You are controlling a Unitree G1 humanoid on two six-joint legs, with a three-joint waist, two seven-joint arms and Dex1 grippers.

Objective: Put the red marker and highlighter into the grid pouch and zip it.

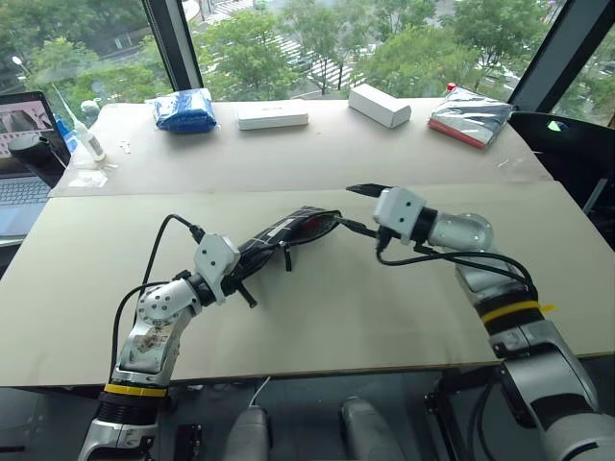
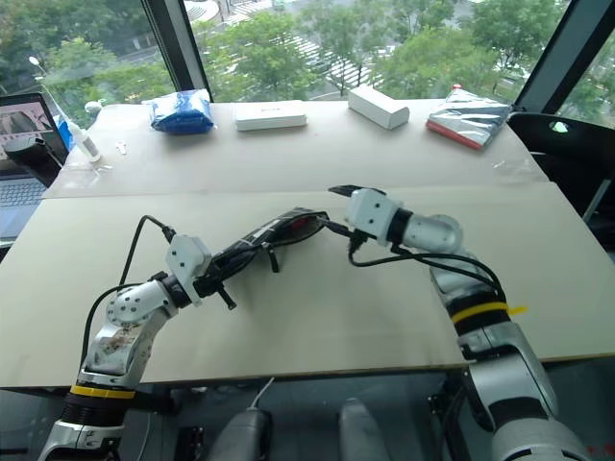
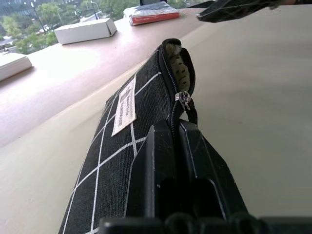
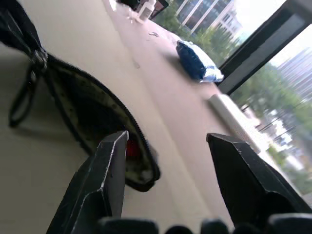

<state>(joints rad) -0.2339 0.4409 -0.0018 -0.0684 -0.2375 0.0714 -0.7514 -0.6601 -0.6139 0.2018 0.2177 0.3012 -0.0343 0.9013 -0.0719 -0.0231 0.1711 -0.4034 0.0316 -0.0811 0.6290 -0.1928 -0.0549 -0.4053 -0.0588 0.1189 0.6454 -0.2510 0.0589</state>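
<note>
**Pouch clamped at the left, right jaws standing apart**

From the head camera you are seeing the left gripper (image 1: 252, 272) clenching one end of the flat black fabric grid pouch (image 1: 288, 230) with thin white lines, which is held up above the pale table (image 1: 336, 317). The right gripper (image 1: 360, 206) is hanging released just beside the pouch's open mouth. At the back two white boxes (image 1: 272, 115) are lying, with one blue bag (image 1: 184, 109).

Through the left wrist camera you are looking at one small white label (image 3: 125, 105) on the pouch; its writing is too small to read. One zipper slider (image 3: 184, 98) is sitting partway along.

Through the right wrist camera you are catching something red (image 4: 132, 148) inside the pouch's mouth, likely the red marker.
</note>
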